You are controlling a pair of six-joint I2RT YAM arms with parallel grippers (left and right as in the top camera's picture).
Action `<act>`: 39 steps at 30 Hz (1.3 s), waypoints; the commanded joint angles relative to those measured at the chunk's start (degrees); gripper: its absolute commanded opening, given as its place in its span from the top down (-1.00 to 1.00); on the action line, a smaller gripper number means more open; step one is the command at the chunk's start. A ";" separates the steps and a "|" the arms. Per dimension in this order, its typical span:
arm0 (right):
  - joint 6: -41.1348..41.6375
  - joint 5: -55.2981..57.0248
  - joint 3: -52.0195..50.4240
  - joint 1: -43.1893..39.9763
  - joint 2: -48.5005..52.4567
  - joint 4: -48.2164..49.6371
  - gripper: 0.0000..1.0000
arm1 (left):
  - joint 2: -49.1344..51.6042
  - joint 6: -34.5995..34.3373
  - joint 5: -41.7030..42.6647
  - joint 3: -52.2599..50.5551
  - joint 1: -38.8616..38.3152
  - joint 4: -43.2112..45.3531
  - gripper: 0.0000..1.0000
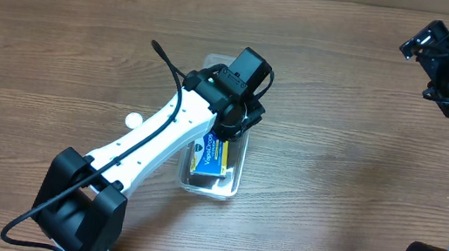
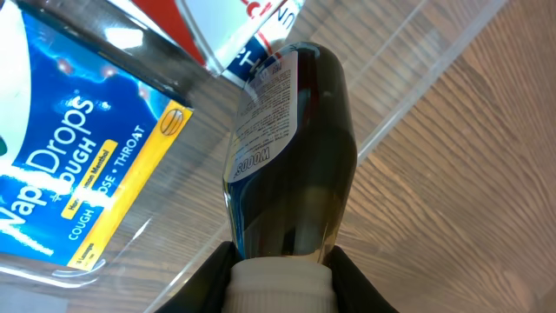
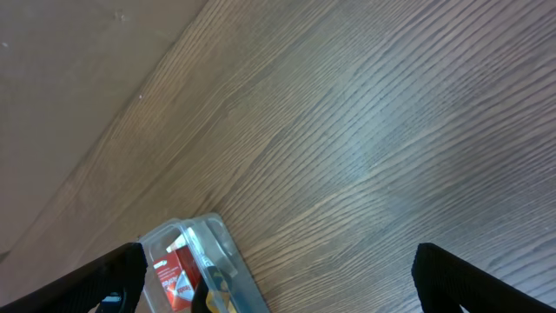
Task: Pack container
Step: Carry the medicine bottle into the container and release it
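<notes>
- On the wood-grain table (image 1: 360, 162) sits the container (image 1: 208, 190), a long, narrow tub of clear plastic with rounded corners and a rim.
- Directly above the container is the left gripper (image 1: 236, 120), at the end of a white arm.
- Inside the container, the overhead view shows only a flat blue and yellow cough-drop box (image 1: 207, 154) lying near one end.
- Closer in, the left wrist camera reveals more. The left gripper (image 2: 280, 283) is pinching the ribbed white cap (image 2: 280, 287) of a dark, glossy bottle (image 2: 295, 148) with a printed label, which hangs over the container.
- Beyond the bottle, inside the container, is a red and white box (image 2: 252, 26).
- Well apart from the container, the black right gripper (image 1: 443, 73) is raised off the table.
- From the right wrist camera, its fingers (image 3: 113, 278) are spread wide and hold nothing, with the container's corner (image 3: 217, 233) between them.
</notes>
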 commanded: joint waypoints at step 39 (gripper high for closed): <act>-0.17 -0.07 0.17 -0.11 -0.37 0.33 -1.00 | 5.55 5.03 4.28 6.49 -2.91 -12.07 0.82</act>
